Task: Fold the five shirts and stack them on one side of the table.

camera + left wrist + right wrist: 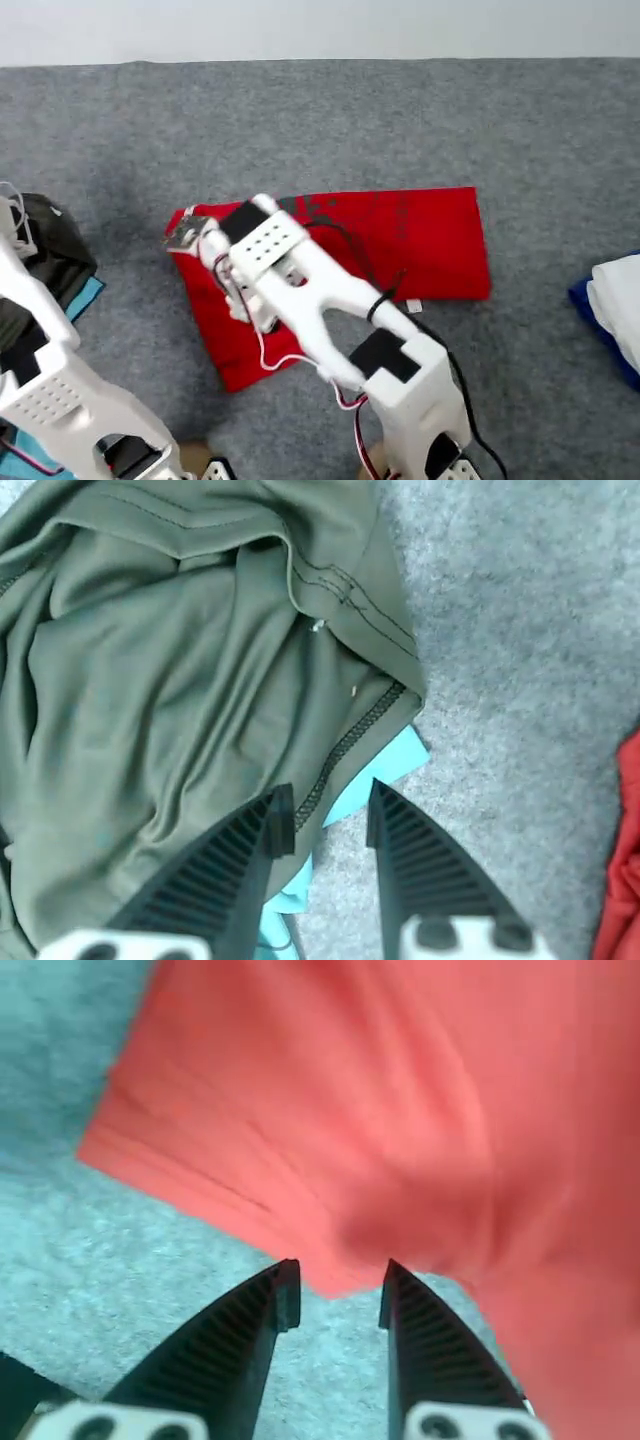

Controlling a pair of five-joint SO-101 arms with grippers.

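Two jaw pairs narrowly apart, empty | right gripper (338, 1298) at a corner of red shirt (420, 240), lying mid-table | left gripper (322, 818) above olive shirt (150, 680) lying on teal shirt (390, 770), left edge of table (400, 110)

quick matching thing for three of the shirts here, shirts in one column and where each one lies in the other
Shirts:
1. red shirt
2. teal shirt
3. white shirt

Places:
a. on top of the blue shirt
b. spread out in the middle of the table
c. under the olive shirt

Pairs: 1-b, 2-c, 3-a
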